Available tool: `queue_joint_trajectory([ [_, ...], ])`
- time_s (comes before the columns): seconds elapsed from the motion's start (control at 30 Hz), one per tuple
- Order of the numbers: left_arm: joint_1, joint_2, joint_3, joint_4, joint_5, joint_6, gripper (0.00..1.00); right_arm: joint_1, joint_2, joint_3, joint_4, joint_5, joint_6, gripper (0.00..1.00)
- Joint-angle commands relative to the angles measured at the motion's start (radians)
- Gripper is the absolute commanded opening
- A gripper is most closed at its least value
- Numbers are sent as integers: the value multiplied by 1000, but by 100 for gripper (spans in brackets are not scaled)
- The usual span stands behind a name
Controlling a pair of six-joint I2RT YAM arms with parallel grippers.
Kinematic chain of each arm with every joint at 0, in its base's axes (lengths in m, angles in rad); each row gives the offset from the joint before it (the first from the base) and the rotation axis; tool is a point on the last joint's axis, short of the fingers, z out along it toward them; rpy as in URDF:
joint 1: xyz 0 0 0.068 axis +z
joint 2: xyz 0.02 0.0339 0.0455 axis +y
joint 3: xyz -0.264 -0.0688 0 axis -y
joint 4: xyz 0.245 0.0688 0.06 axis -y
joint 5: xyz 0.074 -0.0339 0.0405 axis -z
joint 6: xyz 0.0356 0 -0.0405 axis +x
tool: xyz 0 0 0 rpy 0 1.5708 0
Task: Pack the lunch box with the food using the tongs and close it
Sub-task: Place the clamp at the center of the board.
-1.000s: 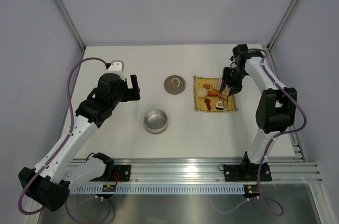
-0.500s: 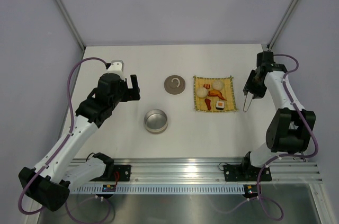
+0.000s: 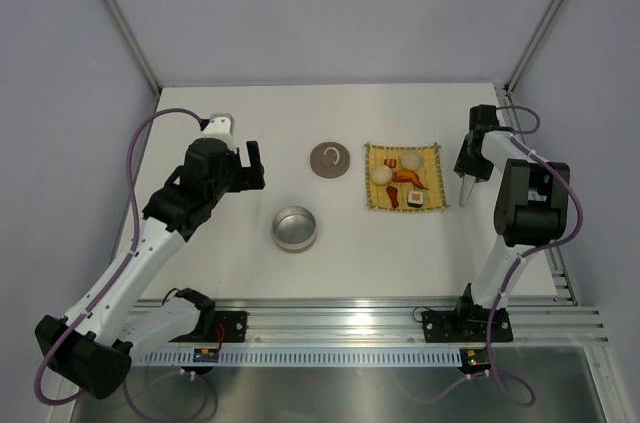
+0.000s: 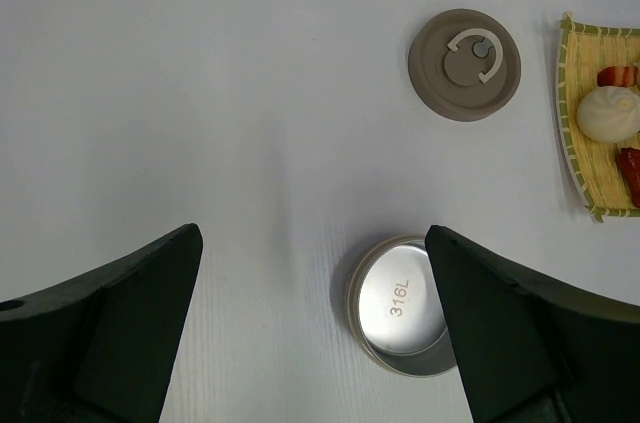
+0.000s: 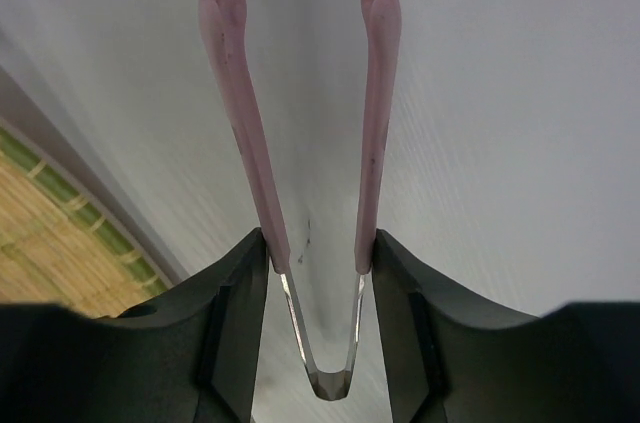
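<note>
Two grippers logged. We see the right gripper (image 5: 315,273) pinching the tongs (image 5: 375,123) near their joined end, arms sprung apart, tips over bare counter (image 4: 200,93) just right of the yellow mat (image 4: 572,93). Left gripper (image 4: 312,243) spread wide to the left of the empty lunch box (image 4: 400,303); lid (image 4: 464,64) apart. Food (image 3: 403,175) all on the mat. We judge the first pick is pending: swing the tips left over one piece, then squeeze.

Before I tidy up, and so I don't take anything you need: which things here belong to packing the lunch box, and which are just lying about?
For the job:
- tin
- lid
- food
- tongs, held in the right gripper

Just lying about:
- mat under the food
</note>
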Motion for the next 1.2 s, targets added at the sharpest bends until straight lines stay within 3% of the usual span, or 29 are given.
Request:
queue_joint_trajectory([
  [0.0,-4,-10,3,30,-9,0,99,0,48,57,106,33,-38,51],
  [0.07,-4,-9,1,28,-10,0,99,0,66,55,122,41,-39,52],
  [0.2,-4,-12,3,20,-21,3,99,0,73,40,154,36,-35,66],
  [0.4,-4,-10,-2,17,-20,0,99,-1,82,20,168,16,-18,78],
  [0.57,-4,-7,0,19,-13,0,99,-1,54,-17,180,0,11,99],
  [0.83,-6,-6,0,17,-9,-1,99,-4,-9,-113,218,-26,63,99],
  [1.17,-6,-9,3,11,-13,-1,99,-15,5,-163,309,-36,48,90],
])
